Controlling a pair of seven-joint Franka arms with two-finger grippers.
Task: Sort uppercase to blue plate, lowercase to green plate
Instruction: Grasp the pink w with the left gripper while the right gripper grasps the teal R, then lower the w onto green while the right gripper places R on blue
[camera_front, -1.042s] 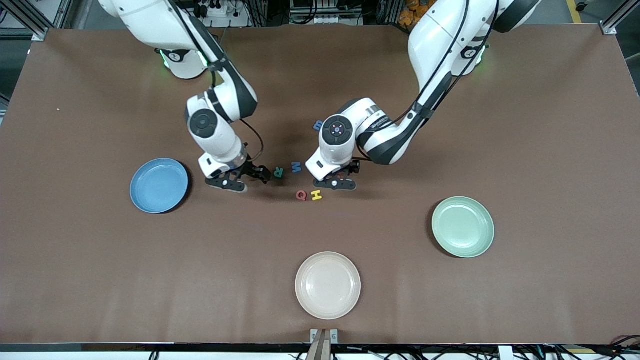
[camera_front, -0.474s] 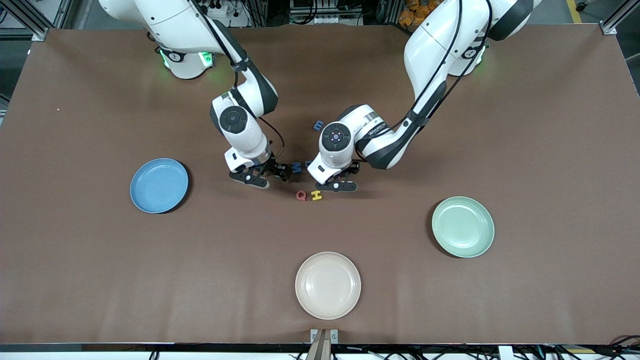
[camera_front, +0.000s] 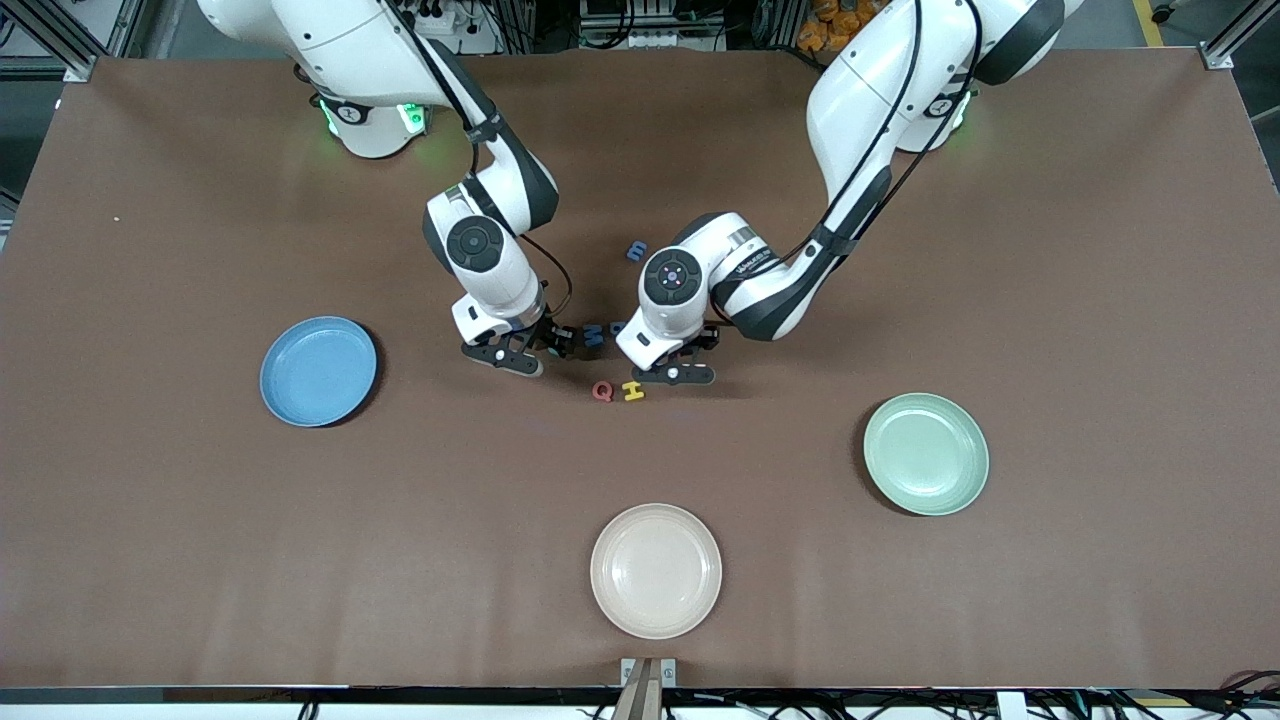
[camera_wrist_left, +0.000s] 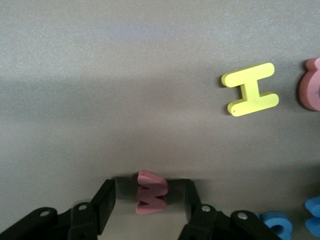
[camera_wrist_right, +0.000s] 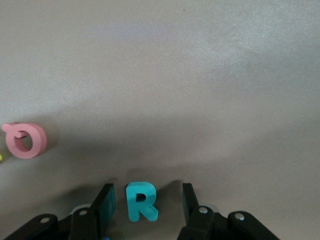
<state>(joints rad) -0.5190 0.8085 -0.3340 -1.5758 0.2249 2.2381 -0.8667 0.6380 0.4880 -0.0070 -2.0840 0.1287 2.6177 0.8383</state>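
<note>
My right gripper (camera_wrist_right: 147, 201) is open and low at the table, its fingers on either side of the teal R (camera_wrist_right: 141, 201) without touching it. In the front view this gripper (camera_front: 540, 348) hides the R. My left gripper (camera_wrist_left: 149, 198) is open around the red w (camera_wrist_left: 151, 199), with gaps on both sides; in the front view it (camera_front: 680, 362) covers the w. The pinkish Q (camera_front: 602, 391) and yellow H (camera_front: 633, 391) lie between the grippers, nearer the camera. The blue M (camera_front: 594, 336) and blue g (camera_front: 617, 327) lie just farther. The blue m (camera_front: 636, 250) lies farther still. The yellow u is hidden.
The blue plate (camera_front: 318, 371) sits toward the right arm's end and holds nothing. The green plate (camera_front: 926, 453) sits toward the left arm's end, also holding nothing. A cream plate (camera_front: 655, 570) sits near the front edge, midway along it.
My right gripper has moved from beside the blue plate toward the letters and now straddles the R. My left gripper has shifted only slightly and stays over the w.
</note>
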